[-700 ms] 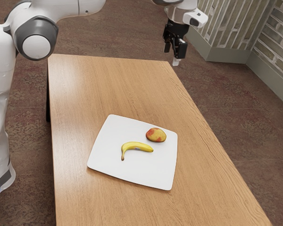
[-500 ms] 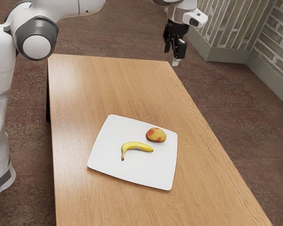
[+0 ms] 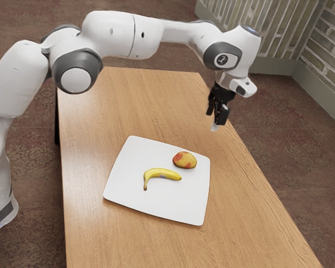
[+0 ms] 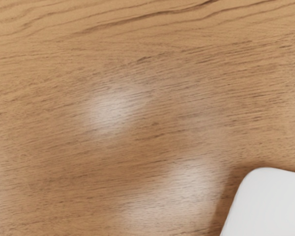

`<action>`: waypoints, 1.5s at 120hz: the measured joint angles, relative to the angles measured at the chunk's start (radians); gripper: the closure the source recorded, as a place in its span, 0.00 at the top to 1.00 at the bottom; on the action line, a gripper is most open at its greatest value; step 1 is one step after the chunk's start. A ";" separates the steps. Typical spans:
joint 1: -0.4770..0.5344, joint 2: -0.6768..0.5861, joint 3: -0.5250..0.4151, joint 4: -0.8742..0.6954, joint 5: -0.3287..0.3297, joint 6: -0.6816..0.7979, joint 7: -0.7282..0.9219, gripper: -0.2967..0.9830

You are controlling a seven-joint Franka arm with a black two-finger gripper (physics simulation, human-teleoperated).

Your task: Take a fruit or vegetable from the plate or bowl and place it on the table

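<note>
— Where to find the gripper (image 3: pixel 215 124)?
— Hanging right of centre in the exterior frame, in the upper half. Cannot tell whether released or clenched.
— And the 2 fruits?
— Both on the white plate (image 3: pixel 134 192), low in that frame: the banana (image 3: pixel 163 173) near the middle, the red-and-yellow fruit (image 3: pixel 185 160) apart from it, toward the plate's upper right corner.
— In the wrist view?
— Wood grain of the table (image 4: pixel 88 64) with pale glare, plus 1 plate corner at lower right.
</note>
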 joint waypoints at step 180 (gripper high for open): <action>-0.154 -0.260 0.042 -0.535 -0.065 0.203 0.194 0.77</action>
